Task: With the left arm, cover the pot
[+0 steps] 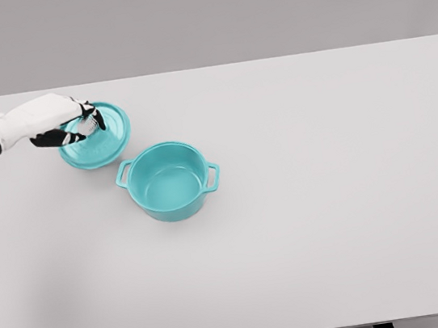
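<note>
**Lid gripped, pot uncovered**

I see the left hand (pixel 74 123) closed on the knob of the teal lid (pixel 101 140), tilted just up-left of the open teal pot (pixel 169 181) standing on the white table (pixel 330 197).

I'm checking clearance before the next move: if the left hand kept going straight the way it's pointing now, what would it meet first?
The left hand points rightward and is already over the teal lid, so the lid comes first; beyond it the table looks bare. Height is unclear.
</note>
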`<control>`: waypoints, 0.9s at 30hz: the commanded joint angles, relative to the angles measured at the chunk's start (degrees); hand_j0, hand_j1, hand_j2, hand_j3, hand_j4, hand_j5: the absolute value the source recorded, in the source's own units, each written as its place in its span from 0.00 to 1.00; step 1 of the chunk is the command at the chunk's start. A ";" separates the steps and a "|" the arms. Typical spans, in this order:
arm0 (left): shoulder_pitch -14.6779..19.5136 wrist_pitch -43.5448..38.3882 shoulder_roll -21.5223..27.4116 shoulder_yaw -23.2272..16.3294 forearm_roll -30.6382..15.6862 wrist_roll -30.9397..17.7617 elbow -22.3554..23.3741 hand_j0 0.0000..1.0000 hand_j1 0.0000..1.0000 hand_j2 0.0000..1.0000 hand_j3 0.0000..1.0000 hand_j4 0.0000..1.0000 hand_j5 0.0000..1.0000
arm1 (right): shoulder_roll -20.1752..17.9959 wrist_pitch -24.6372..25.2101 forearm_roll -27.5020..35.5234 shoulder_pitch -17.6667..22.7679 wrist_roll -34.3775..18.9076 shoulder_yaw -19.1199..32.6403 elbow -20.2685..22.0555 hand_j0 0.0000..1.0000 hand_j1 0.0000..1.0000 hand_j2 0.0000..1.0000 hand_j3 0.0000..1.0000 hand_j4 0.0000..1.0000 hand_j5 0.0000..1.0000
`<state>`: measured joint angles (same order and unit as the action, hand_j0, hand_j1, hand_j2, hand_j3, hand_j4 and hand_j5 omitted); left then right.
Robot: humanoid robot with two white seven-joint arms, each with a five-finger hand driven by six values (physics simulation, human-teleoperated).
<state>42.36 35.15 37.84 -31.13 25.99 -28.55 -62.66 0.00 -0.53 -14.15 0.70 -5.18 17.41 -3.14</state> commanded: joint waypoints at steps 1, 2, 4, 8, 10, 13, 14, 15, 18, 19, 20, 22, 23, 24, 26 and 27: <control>0.00 -0.15 1.10 0.01 -1.38 0.08 -1.67 0.55 0.55 0.55 0.55 0.55 0.55 | 0.00 0.00 0.00 0.00 -0.01 0.00 -0.03 1.00 1.00 1.00 1.00 1.00 1.00; 0.00 -0.15 1.28 0.01 -1.38 0.08 -2.20 0.55 0.55 0.55 0.55 0.55 0.55 | 0.00 0.00 0.00 -0.09 -0.01 0.00 -0.03 1.00 1.00 1.00 1.00 1.00 1.00; -0.09 -0.15 1.36 0.01 -1.64 -0.01 -2.90 0.55 0.55 0.55 0.55 0.55 0.55 | 0.00 0.00 0.00 0.00 -0.01 0.00 -0.03 1.00 1.00 1.00 1.00 1.00 1.00; -0.79 -0.15 2.15 0.10 -1.73 0.08 -5.63 0.55 0.55 0.55 0.55 0.55 0.55 | 0.00 0.00 0.00 0.00 -0.01 0.00 0.06 1.00 1.00 1.00 1.00 1.00 1.00; -0.79 -0.15 2.77 0.10 -1.73 -0.01 -6.51 0.55 0.55 0.55 0.55 0.55 0.55 | 0.00 0.00 0.00 0.00 -0.01 0.00 -0.03 1.00 1.00 1.00 1.00 1.00 1.00; -0.79 -0.15 3.30 0.01 -2.52 -0.01 -6.95 0.55 0.55 0.55 0.55 0.55 0.55 | 0.00 0.00 0.00 0.00 -0.01 0.00 0.06 1.00 1.00 1.00 1.00 1.00 1.00; -0.79 -0.15 3.21 0.01 -2.52 0.08 -7.21 0.55 0.55 0.55 0.55 0.55 0.55 | 0.00 0.00 0.00 0.00 -0.01 0.00 -0.03 1.00 1.00 1.00 1.00 1.00 1.00; -0.88 -0.15 3.30 0.01 -2.52 0.08 -7.56 0.55 0.55 0.55 0.55 0.55 0.55 | 0.00 0.00 0.00 0.00 -0.01 0.00 0.06 1.00 1.00 1.00 1.00 1.00 1.00; -0.88 -0.15 3.65 0.01 -2.61 0.08 -7.83 0.55 0.55 0.55 0.55 0.55 0.55 | 0.00 0.00 0.00 0.00 -0.01 0.00 -0.03 1.00 1.00 1.00 1.00 1.00 1.00; -0.88 -0.15 3.74 0.01 -2.61 0.08 -8.18 0.55 0.55 0.55 0.55 0.55 0.55 | 0.00 0.00 0.00 0.00 -0.01 0.00 0.06 1.00 1.00 1.00 1.00 1.00 1.00; -0.88 -0.15 3.74 0.01 -2.61 0.08 -8.70 0.55 0.55 0.55 0.55 0.55 0.55 | 0.00 0.00 0.00 -0.09 -0.01 0.00 -0.03 1.00 1.00 1.00 1.00 1.00 1.00; -1.49 -0.15 4.61 0.10 -2.70 0.08 -10.02 0.55 0.55 0.55 0.55 0.55 0.55 | 0.00 0.00 0.00 0.00 -0.01 0.00 -0.03 1.00 1.00 1.00 1.00 1.00 1.00; -2.02 -0.15 5.23 0.19 -2.96 0.08 -11.16 0.55 0.55 0.55 0.55 0.55 0.55 | 0.00 0.00 0.00 -0.09 -0.01 0.00 0.06 1.00 1.00 1.00 1.00 1.00 1.00; -2.11 -0.15 5.49 0.19 -3.40 0.08 -11.78 0.55 0.55 0.55 0.55 0.55 0.55 | 0.00 0.00 0.00 0.00 -0.01 0.00 0.06 1.00 1.00 1.00 1.00 1.00 1.00; -2.72 -0.15 5.58 0.19 -3.49 0.08 -13.01 0.55 0.55 0.55 0.55 0.55 0.55 | 0.00 0.00 0.00 0.00 -0.01 0.00 0.06 1.00 1.00 1.00 1.00 1.00 1.00; -2.90 -0.15 5.85 0.19 -3.49 0.08 -13.71 0.55 0.55 0.55 0.55 0.55 0.55 | 0.00 0.00 0.00 0.00 -0.01 0.00 -0.03 1.00 1.00 1.00 1.00 1.00 1.00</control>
<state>39.46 35.16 43.14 -31.03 23.07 -28.51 -74.90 0.00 -0.53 -14.14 0.62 -5.18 17.41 -3.12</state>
